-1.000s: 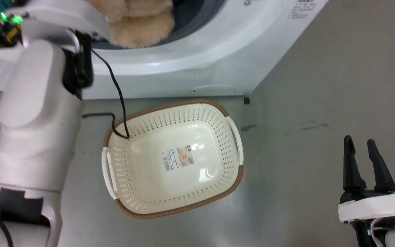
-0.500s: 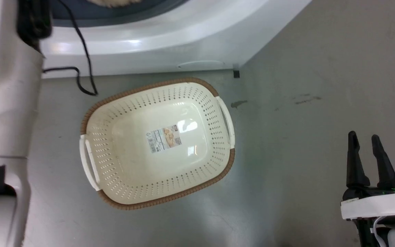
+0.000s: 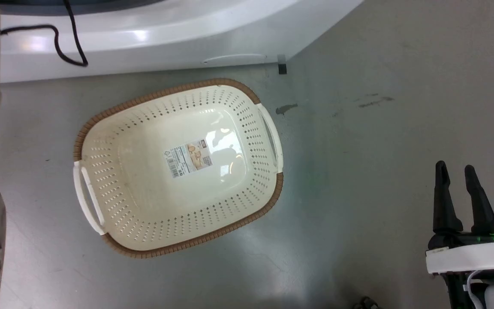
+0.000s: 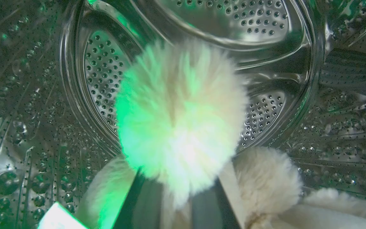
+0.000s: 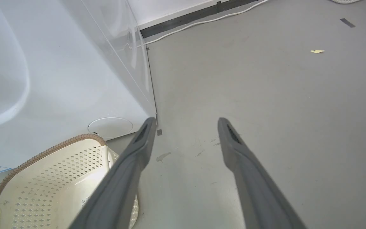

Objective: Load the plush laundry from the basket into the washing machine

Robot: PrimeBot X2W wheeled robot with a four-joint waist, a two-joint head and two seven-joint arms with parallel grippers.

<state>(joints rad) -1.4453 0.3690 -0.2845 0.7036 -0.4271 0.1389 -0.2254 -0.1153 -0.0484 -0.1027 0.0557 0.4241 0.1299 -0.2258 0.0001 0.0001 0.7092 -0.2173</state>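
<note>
Plush laundry [image 4: 179,127] sits between left fingers [image 4: 130,203] inside drum [image 4: 265,105]; right fingers [image 5: 246,178] apart.

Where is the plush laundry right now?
In the left wrist view, the plush laundry is gripped between the fingers of the left gripper, inside the washing machine.

The head view looks down on the basket [image 3: 238,107]; the right wrist view shares it from lower; the left wrist view sits inside the washing machine [image 4: 297,79].
</note>
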